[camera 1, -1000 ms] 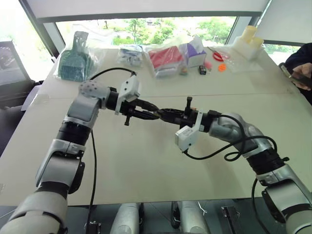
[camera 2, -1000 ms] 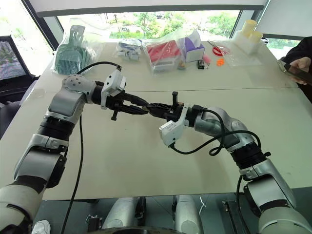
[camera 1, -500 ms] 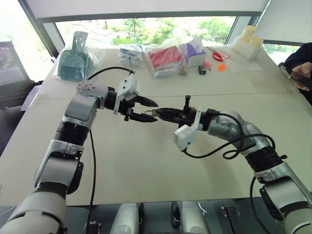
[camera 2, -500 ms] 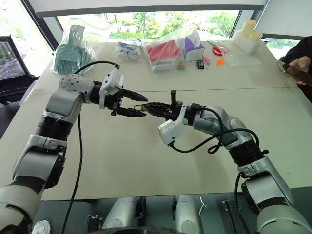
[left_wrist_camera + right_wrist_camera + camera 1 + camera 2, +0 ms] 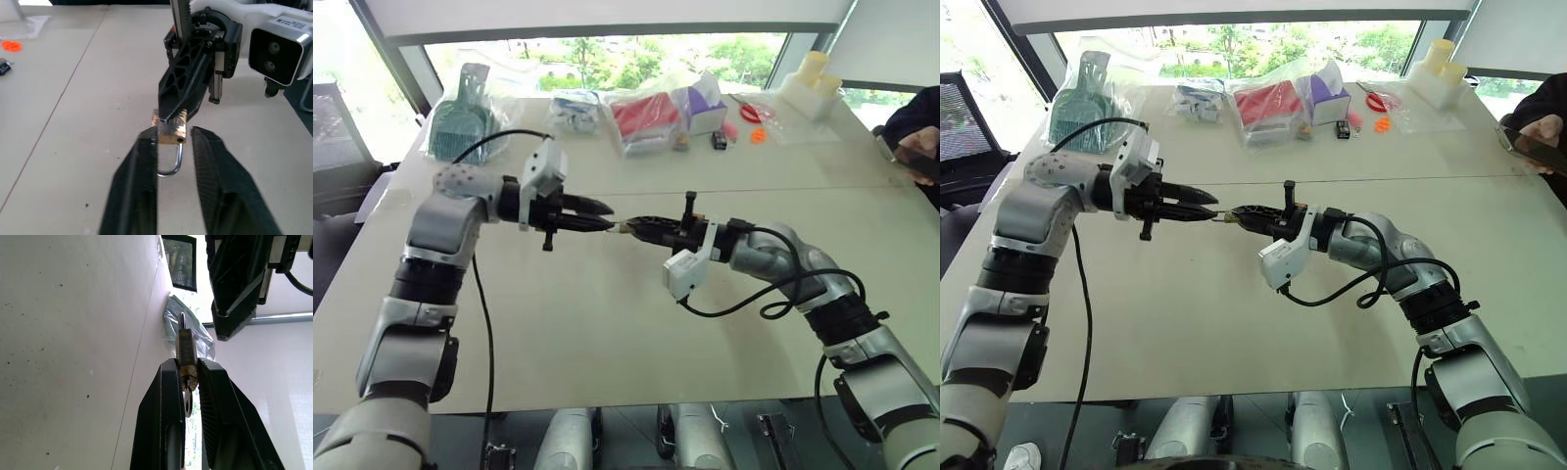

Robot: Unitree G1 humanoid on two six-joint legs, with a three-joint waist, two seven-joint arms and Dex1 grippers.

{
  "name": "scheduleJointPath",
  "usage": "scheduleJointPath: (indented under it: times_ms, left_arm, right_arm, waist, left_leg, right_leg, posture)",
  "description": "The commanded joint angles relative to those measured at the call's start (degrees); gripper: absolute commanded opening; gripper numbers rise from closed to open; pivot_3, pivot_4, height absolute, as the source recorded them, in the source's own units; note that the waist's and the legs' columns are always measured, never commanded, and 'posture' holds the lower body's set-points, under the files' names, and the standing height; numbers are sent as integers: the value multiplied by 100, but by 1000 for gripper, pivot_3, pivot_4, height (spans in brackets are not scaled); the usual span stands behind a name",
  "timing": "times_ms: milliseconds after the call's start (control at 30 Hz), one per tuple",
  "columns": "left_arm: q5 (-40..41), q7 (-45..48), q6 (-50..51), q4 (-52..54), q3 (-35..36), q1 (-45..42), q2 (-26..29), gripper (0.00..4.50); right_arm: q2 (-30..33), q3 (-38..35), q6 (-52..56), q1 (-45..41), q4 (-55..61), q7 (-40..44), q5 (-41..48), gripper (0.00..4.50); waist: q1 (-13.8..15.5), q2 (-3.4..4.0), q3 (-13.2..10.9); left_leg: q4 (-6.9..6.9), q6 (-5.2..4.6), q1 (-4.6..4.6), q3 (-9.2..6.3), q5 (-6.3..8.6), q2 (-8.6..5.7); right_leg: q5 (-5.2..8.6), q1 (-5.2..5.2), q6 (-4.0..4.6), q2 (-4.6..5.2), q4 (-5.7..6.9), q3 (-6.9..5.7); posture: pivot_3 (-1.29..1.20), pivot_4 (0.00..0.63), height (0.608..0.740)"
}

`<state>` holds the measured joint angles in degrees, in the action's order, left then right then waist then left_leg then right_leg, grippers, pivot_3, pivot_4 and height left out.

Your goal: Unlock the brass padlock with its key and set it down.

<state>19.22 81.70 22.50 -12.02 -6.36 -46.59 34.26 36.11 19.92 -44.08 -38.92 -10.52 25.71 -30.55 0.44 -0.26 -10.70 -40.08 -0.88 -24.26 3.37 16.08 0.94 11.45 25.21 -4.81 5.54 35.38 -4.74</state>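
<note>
Bagged goods [image 5: 651, 113] are lying along the far edge of the worktop [image 5: 607, 333], at 12 o'clock from one brass padlock [image 5: 169, 130], which is hanging mid-air. The right hand [image 5: 628, 227], reaching level leftward, is pinching its body; the left hand [image 5: 605, 214], fingers nearly together, is pointing at it from 9 o'clock, its fingers [image 5: 139, 171] just above the shackle.

Lighting: strong daylight from the window [image 5: 607, 54] behind the table [image 5: 607, 333]; panes overexposed, glare on the bagged goods [image 5: 646, 113]. Table evenly lit, shadows soft and faint. Head views: sharp, straight lines bowed toward the edges. Left wrist view: near fingers [image 5: 132, 191] soft, out of focus. Right wrist view: background washed out.
</note>
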Motion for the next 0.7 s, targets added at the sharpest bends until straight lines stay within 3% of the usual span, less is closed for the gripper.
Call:
scheduleJointPath:
  times_ms: [33,467,700]
  left_arm:
    - [-103,-34,-288,165,-111,157,24,43]
    - [-431,-584,-918,-926,-121,-166,-538,43]
    - [-490,-478,-999,-953,-133,-41,-367,43]
  right_arm:
    - [-18,-114,-15,-109,90,-30,94,0]
    - [-15,-120,27,-79,215,53,133,0]
    - [-54,-85,45,-60,169,70,107,0]
  waist:
    - [1,0,0]
    - [10,0,0]
    - [7,0,0]
  left_leg:
    - [0,0,0,0,0,0]
    - [0,1,1,3,-1,-1]
    - [0,1,1,4,0,0]
  right_leg:
    - [0,0,0,0,0,0]
    - [0,0,0,0,1,0]
    - [0,0,0,0,2,0]
  posture:
    - [0,150,740]
    - [0,150,740]
    - [0,150,740]
